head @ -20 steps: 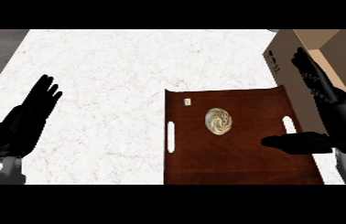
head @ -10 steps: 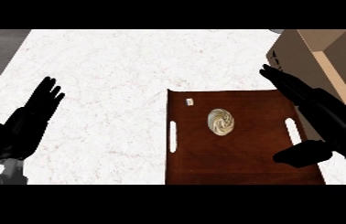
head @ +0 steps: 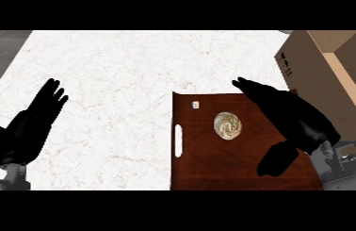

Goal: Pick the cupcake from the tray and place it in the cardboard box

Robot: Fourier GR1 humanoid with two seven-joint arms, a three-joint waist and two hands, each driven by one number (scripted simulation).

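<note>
1. Now, look at your tray [head: 208, 173]: dark brown wood, lying on the white marble counter [head: 125, 70] toward the 5 o'clock part of the view, with a white slot handle along its left edge.
2. Your cupcake [head: 228, 125] sits on the tray, in its upper middle; you see it from above as a pale swirl of frosting. Nothing touches it.
3. A small white tag [head: 195, 104] lies near the tray's top left corner, at about 10 o'clock from the cupcake.
4. Your right hand [head: 292, 119] hangs over the tray's right side, at 3 o'clock from the cupcake and just beside it. Its fingers are straight and point toward 11 o'clock, the thumb hangs down toward 7 o'clock, and it holds nothing.
5. Your box [head: 313, 70], tan cardboard with its top open, stands at 1 o'clock from the tray, against the view's right edge.
6. Your left hand [head: 35, 124] rests at 9 o'clock near the view's left edge, fingers straight and up, holding nothing, well apart from the tray.
</note>
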